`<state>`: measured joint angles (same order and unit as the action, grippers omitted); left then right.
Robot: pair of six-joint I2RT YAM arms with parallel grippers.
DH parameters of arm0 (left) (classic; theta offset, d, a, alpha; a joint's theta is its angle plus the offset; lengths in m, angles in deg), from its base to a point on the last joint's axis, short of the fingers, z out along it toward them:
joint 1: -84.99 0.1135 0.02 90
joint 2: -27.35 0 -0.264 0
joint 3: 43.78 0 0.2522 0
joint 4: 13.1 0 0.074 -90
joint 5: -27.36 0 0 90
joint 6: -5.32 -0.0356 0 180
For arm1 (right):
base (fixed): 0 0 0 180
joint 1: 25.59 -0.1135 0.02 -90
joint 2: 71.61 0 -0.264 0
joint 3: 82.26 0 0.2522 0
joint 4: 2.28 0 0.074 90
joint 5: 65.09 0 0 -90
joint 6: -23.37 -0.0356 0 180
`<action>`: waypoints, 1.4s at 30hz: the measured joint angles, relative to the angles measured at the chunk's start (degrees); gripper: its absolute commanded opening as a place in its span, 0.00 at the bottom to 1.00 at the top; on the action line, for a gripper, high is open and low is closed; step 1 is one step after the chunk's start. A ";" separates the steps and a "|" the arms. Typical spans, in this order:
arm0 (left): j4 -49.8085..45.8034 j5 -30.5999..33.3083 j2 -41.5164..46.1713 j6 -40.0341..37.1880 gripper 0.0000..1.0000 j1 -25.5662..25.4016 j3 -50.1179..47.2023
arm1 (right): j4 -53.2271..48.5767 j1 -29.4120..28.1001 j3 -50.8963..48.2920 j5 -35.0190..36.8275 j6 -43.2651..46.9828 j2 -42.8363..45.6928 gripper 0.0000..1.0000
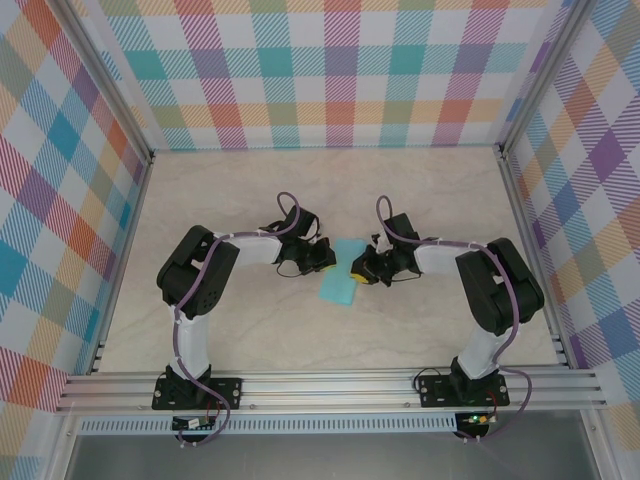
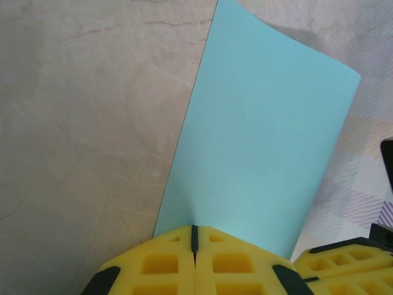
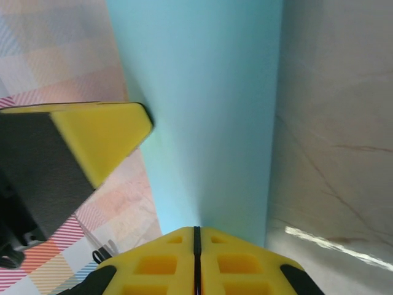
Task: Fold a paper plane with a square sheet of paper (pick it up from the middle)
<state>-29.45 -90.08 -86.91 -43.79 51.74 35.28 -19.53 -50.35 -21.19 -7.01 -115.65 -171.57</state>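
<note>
The square sheet of paper (image 1: pixel 340 276) is turquoise and shows as a narrow rectangle between my two grippers at mid-table. My left gripper (image 1: pixel 322 258) holds down its left side and my right gripper (image 1: pixel 362 268) slides over its right side. In the left wrist view the yellow jaws of the left gripper (image 2: pixel 194 236) are shut on top of the paper (image 2: pixel 264 135), which curves away from them. In the right wrist view the right gripper (image 3: pixel 196 236) is likewise shut over the face of the paper (image 3: pixel 209 110). The left gripper's yellow finger (image 3: pixel 104 135) sits just beside the sheet.
The tabletop (image 1: pixel 250 190) is pale marble. Aluminium frame rails (image 1: pixel 330 385) run along the near edge, and checked walls (image 1: pixel 330 70) close off the back and both sides. The other gripper's yellow finger (image 2: pixel 344 264) is at the lower right of the left wrist view.
</note>
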 measured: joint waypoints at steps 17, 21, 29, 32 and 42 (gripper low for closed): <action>0.00 0.00 -0.02 -0.13 0.00 0.00 0.00 | 0.07 0.00 -2.73 2.14 0.85 0.46 0.04; 0.00 0.00 -0.02 -0.22 0.00 0.00 0.00 | 2.19 -0.15 -4.35 0.98 0.52 3.10 0.04; 0.42 -0.07 -0.07 -0.22 0.00 0.00 -0.22 | 7.34 -1.68 -7.26 -0.07 0.13 3.85 0.04; 0.46 -0.09 -0.07 -0.24 0.00 0.00 -0.26 | 7.78 -1.90 -9.33 0.00 0.17 3.50 0.04; 0.85 -0.15 -0.13 -0.24 0.00 0.00 -0.31 | 9.03 -1.92 -10.91 0.17 0.26 4.94 0.06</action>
<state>-28.60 -90.24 -87.04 -44.03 51.74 34.97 -10.50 -52.27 -32.10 -6.84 -115.38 -166.63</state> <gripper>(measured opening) 0.046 0.053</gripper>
